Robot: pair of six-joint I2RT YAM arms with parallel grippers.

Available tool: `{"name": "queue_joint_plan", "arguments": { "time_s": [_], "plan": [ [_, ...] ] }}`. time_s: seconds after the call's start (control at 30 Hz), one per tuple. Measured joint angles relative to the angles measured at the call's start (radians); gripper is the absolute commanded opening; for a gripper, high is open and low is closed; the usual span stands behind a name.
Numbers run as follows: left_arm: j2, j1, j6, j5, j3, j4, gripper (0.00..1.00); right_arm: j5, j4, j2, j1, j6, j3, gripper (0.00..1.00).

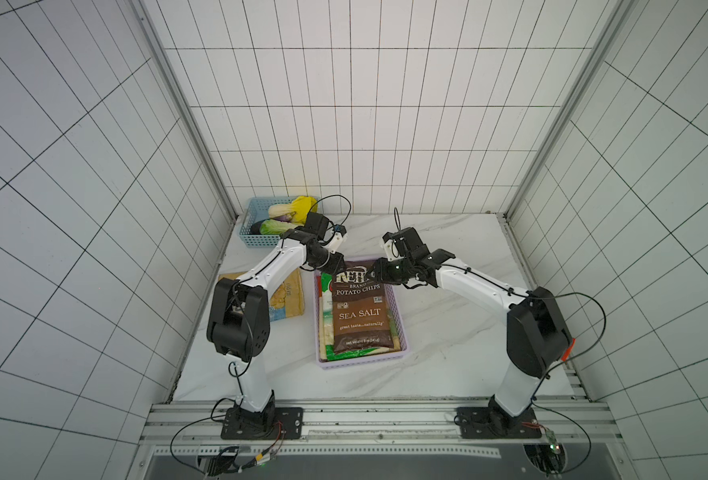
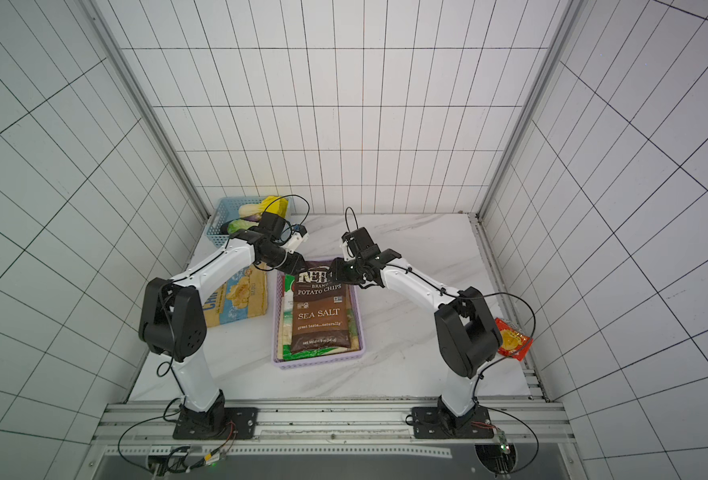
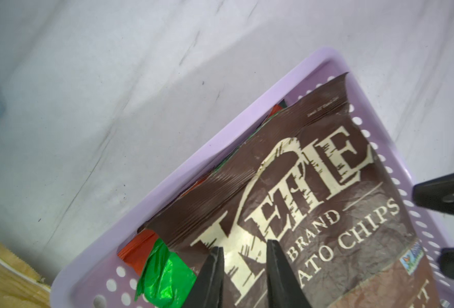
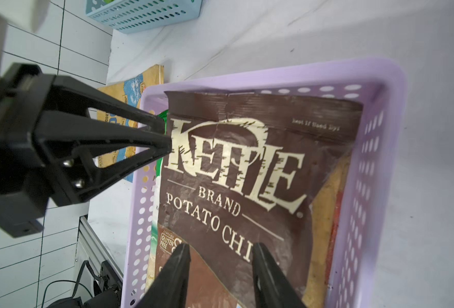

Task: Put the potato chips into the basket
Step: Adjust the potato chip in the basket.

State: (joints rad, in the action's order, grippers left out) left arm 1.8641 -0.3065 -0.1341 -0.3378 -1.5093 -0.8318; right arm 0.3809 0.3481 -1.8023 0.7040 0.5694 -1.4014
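Working over a white marble table (image 1: pixel 448 332), with both arms reaching in toward its middle. Finding the basket (image 1: pixel 360 362) there, lilac and shallow, already carrying a stack of potato chips, with the brown Kettle bag (image 1: pixel 358 311) lying flat on top, inside the walls and covering nearly the whole floor. Showing only slivers of the bags beneath, among them a crumpled green bag (image 3: pixel 167 277) poking out at one corner. Leaving a tan CHIPS bag (image 2: pixel 244 299) out on the table, just beside the basket and under the left arm, not yet in. Setting aside, at the far corner, the blue lattice basket (image 1: pixel 256 235) with vegetables.

Poising the left gripper (image 3: pixel 244 246) at the Kettle bag's top corner on the green side, with fingers drawn close and only a narrow gap between; not possible to tell whether pinching the film or merely resting on it. Poising the right gripper (image 4: pixel 220 246) over the bag's upper part, on the side away from the tan bag, with jaws plainly apart and clamping nothing.

Judging the bags as light, air-puffed, soft and slick, with brittle contents: likely sliding off one another and crushing under a hard squeeze. Favouring the flat crimped seal (image 4: pixel 260 102) along the top edge, or a corner, as the place to take hold, rather than the pillowy middle.
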Motion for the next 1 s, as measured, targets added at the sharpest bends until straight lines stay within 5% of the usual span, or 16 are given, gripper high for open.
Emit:
{"name": "queue_joint_plan", "arguments": {
  "time_s": [0.27, 0.53, 0.6, 0.8, 1.0],
  "plan": [
    [0.043, 0.002, 0.0, 0.054, 0.007, -0.001, 0.27, 0.0, -0.013, -0.161, -0.019, -0.008, -0.085, 0.42],
    [0.021, 0.006, -0.001, 0.077, 0.034, 0.006, 0.28, 0.0, -0.013, -0.166, -0.017, -0.024, -0.085, 0.44],
    [-0.014, 0.014, -0.002, 0.085, 0.042, -0.002, 0.36, -0.001, -0.004, -0.147, -0.017, -0.032, -0.085, 0.46],
    [-0.237, 0.076, -0.005, 0.122, 0.049, -0.032, 0.85, -0.008, 0.018, -0.005, -0.016, -0.051, -0.085, 0.48],
    [-0.421, 0.257, -0.031, 0.257, 0.079, -0.051, 0.89, -0.049, 0.013, 0.215, -0.012, -0.064, -0.008, 0.5]
  ]
}}
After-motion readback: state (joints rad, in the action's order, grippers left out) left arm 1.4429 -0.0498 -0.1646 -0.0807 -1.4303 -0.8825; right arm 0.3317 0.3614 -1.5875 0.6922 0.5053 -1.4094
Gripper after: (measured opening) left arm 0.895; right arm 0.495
